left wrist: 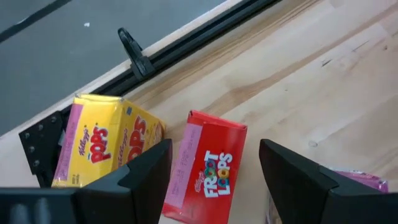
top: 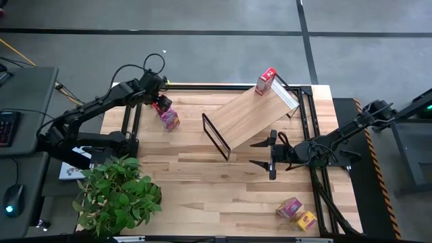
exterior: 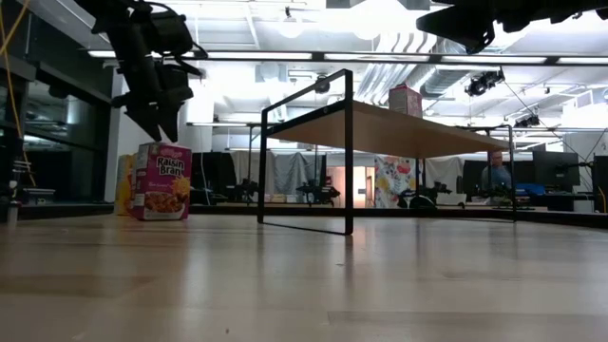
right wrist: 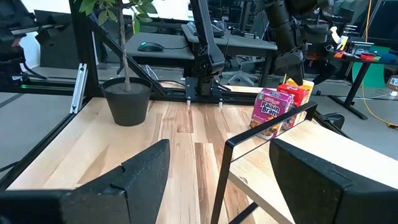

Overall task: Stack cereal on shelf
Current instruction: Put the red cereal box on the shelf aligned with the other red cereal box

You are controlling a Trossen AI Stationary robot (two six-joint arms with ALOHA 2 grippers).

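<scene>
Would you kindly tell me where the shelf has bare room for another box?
The shelf is bare from its near wire end up to the red box at its far end. The left gripper hovers open above three boxes.

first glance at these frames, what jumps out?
The shelf lies at an angle across the middle of the table, with a single red cereal box upright on its far end. The left gripper hangs open over a cluster of boxes at the far left: a Froot Loops box, a yellow Pops box and a Raisin Bran box. The right gripper waits open beside the shelf's near edge.
</scene>
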